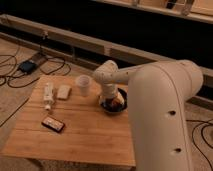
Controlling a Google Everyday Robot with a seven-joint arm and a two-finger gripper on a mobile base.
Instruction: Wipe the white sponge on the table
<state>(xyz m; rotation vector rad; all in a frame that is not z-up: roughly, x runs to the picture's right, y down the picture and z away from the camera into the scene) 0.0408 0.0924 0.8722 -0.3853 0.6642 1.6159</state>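
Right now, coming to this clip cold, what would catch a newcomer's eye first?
The bulky white arm fills the right foreground and bends back over the table, its gripper down at a dark bowl near the table's right rear. On the left rear the white sponge lies untouched beside a white bottle, a translucent cup standing between them and the bowl.

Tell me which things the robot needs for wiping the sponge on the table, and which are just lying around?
For the job: table; white sponge, at its far left side; gripper, over the dark bowl, away from the sponge.
Just lying about: white bottle; cup; dark bowl; dark flat packet.
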